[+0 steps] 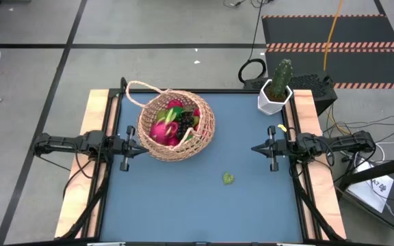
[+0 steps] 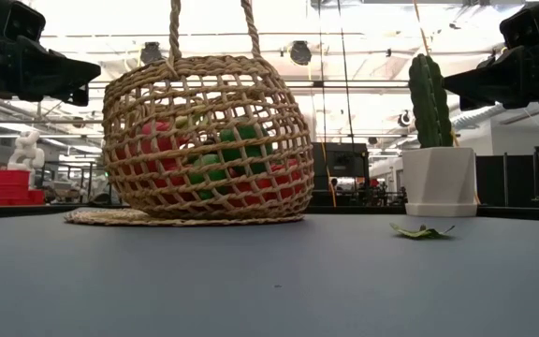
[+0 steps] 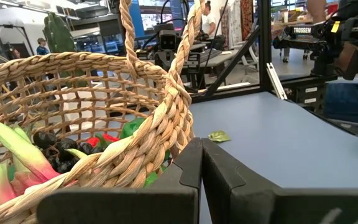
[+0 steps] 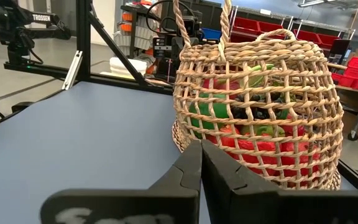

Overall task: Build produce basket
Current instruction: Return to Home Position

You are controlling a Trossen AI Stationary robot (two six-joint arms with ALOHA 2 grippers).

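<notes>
The tan woven basket [image 1: 176, 126] stands on its flat base on the blue table, left of centre, its thin handle [image 2: 211, 28] rising above it. The produce lies inside: a pink dragon fruit [image 1: 161, 130], dark grapes [image 1: 183, 123], and red and green pieces [image 4: 253, 118]. My left gripper [image 1: 138, 147] is shut and points level, right at the basket's left wall [image 3: 135, 149]. My right gripper [image 1: 255, 148] is shut, level, and well clear of the basket on its right side. My left gripper's shut fingertips [image 3: 191, 155] stand level against or just short of the basket's left wall, near the rim. I cannot tell whether they touch it. My right gripper touches nothing.
A small green leaf-like piece [image 1: 228, 179] lies flat on the table, near and right of the basket. A cactus in a white hexagonal pot [image 1: 276, 92] stands at the far right corner. Bare blue table [image 1: 204, 212] spreads between the arms and toward the near edge.
</notes>
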